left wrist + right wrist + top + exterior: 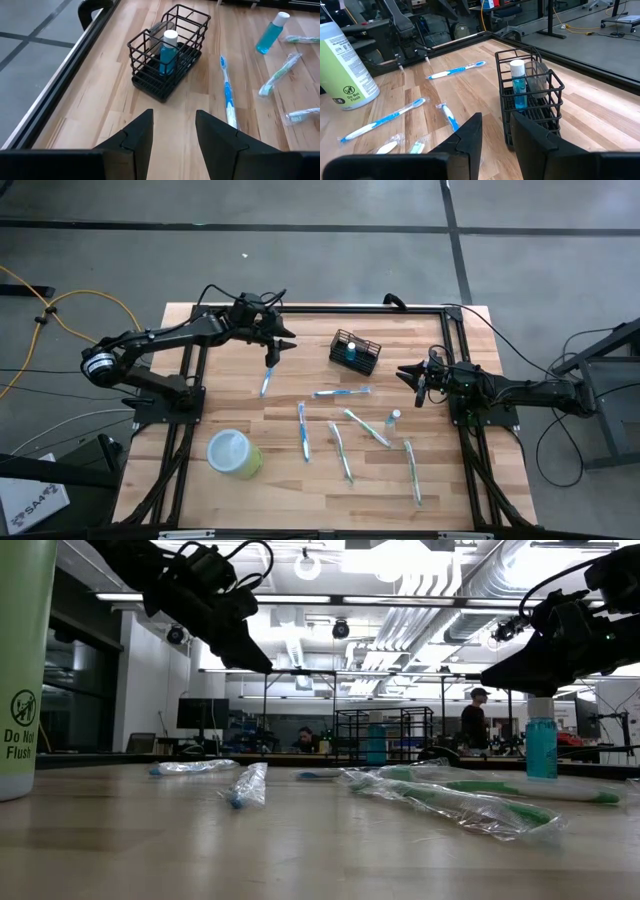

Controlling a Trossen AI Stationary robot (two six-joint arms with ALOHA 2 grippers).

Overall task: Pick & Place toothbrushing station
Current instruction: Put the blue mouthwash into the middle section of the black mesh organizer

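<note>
Your caddy (355, 351) is a small black wire-mesh basket, upright on the table's far half between the two arms, with a blue bottle (168, 51) with a white cap standing inside it. Both grippers hover clear of it: the left gripper (283, 340) on one side, fingers apart and empty, the right gripper (412, 373) on the other, fingers slightly apart. Around it the wooden table (470, 330) carries scattered toothbrushes. Beyond, you see a workshop with ceiling lights and a person (474, 719) standing.
</note>
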